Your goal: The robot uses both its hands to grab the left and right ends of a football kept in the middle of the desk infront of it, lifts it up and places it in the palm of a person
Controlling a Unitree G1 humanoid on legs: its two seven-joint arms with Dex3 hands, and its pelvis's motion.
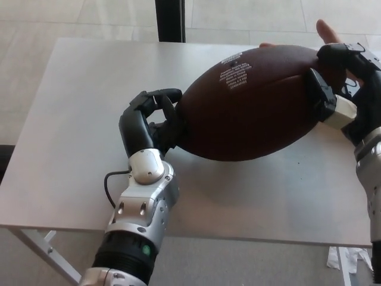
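Left hand (152, 122) at 9 o'clock, fingers curled onto football (253, 104) end, silver forearm rising from 7 o'clock. Right hand (345, 89) at 2 o'clock, fingers clamped on opposite end, wrist entering from 4 o'clock.

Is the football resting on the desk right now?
No, the football is held above the desk, with the left robot hand and right robot hand clamped on its ends.

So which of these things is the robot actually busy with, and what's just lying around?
Part of the job:
- football, held off the desk
- left hand, on its left end
- right hand, on its right end
- person's hand, fingertips showing behind the ball
- desk

Just lying about:
- white scrap on the floor
- dark post behind the desk
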